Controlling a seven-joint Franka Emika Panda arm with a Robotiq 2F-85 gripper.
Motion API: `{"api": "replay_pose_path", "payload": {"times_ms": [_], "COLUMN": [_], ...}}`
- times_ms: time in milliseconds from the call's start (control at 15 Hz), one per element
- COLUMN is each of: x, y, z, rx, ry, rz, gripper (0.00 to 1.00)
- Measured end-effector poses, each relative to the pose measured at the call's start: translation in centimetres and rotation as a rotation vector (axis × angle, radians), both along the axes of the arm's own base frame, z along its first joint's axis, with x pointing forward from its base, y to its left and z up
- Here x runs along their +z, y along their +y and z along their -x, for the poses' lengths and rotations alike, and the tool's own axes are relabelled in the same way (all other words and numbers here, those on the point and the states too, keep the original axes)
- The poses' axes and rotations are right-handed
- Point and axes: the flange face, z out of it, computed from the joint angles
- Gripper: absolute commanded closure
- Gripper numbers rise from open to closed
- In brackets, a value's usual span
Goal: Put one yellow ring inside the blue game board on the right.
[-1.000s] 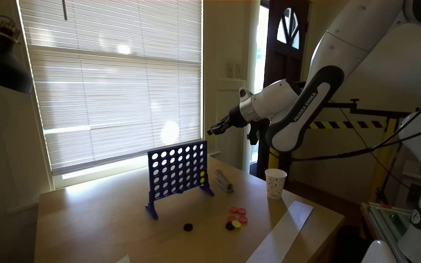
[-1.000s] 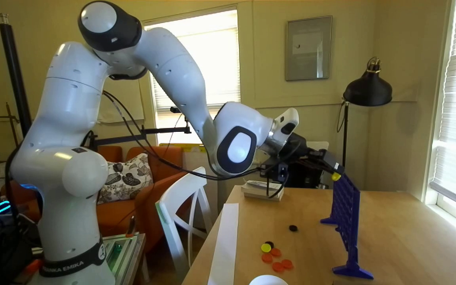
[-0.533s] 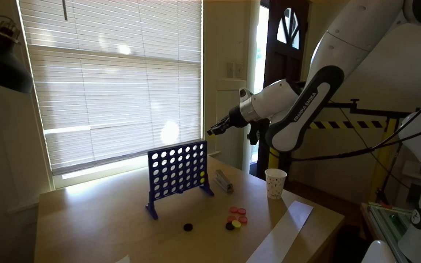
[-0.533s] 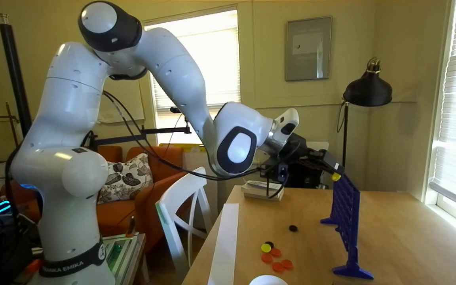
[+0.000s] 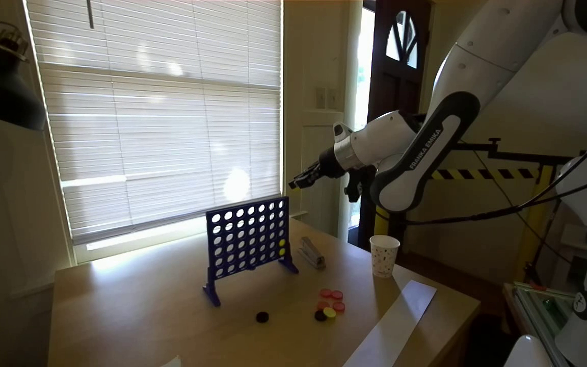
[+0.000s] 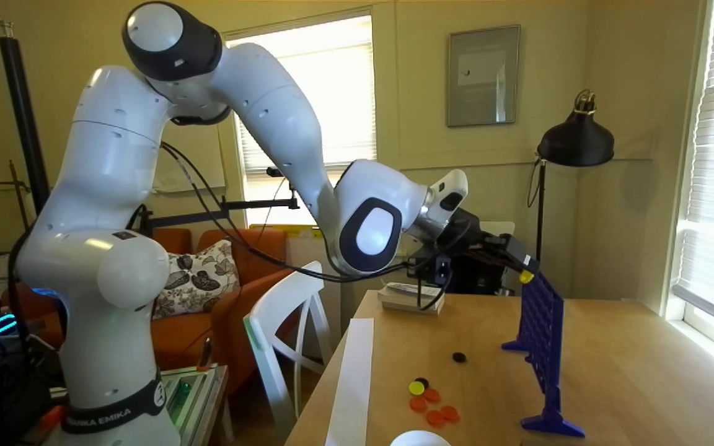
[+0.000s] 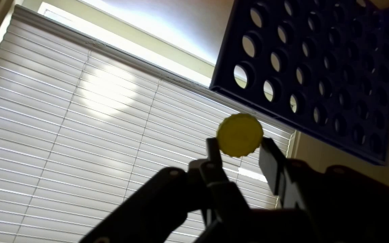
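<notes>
My gripper [image 5: 294, 184] is shut on a yellow ring, held by its edges between the fingertips in the wrist view [image 7: 240, 135]. The held ring also shows at the fingertips in an exterior view [image 6: 525, 277]. The blue game board [image 5: 256, 226] stands upright on the table. The gripper is above and beside one top end of it, the end whose column holds two yellow rings [image 5: 282, 247]. In the wrist view the board [image 7: 317, 63] fills the upper right, and the held ring appears apart from its top edge. Another yellow ring [image 6: 416, 388] lies on the table.
Several red tokens [image 6: 434, 418] and a dark token [image 5: 320, 315] lie near the loose yellow ring. Another dark token [image 5: 262, 317] lies apart. A stapler [image 5: 312, 252] stands beside the board. A patterned cup [image 5: 384, 257] and a white strip [image 5: 390, 326] are near the table edge.
</notes>
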Motion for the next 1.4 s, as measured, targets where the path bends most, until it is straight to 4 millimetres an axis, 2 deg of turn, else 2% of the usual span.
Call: {"api": "replay_pose_path", "payload": {"times_ms": [600, 667, 1400], "x": [0.0, 0.0, -0.3], "y": [0.0, 0.0, -0.79], "z": [0.0, 0.0, -0.34], "rx": [0.0, 0.0, 0.007], "ry": [0.0, 0.0, -0.025], "rz": [0.0, 0.0, -0.004], "gripper": [0.66, 0.91, 0.91]}}
